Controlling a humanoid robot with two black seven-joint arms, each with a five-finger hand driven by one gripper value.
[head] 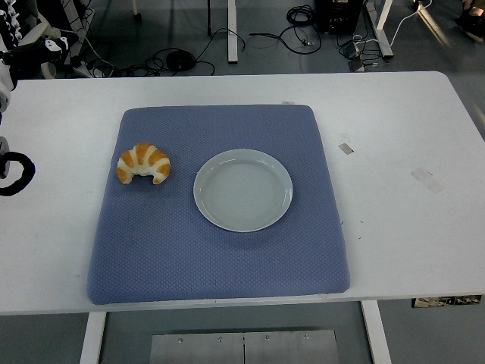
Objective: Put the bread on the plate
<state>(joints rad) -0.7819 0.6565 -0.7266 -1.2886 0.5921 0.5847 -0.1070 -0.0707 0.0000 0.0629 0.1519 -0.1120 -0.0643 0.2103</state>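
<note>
A golden croissant point(143, 164), the bread, lies on the left part of a blue quilted mat point(220, 258). Just to its right, in the middle of the mat, sits an empty white plate point(242, 189); the two do not touch. Part of my left arm point(10, 173) shows at the picture's left edge, from the top corner down to level with the croissant and well to its left, off the mat. Its hand cannot be made out. My right arm is out of view.
The mat lies on a white table point(402, 227). Small tape marks point(426, 179) dot the table's right side. Beyond the far edge, cables point(182, 59) lie on the floor among table legs.
</note>
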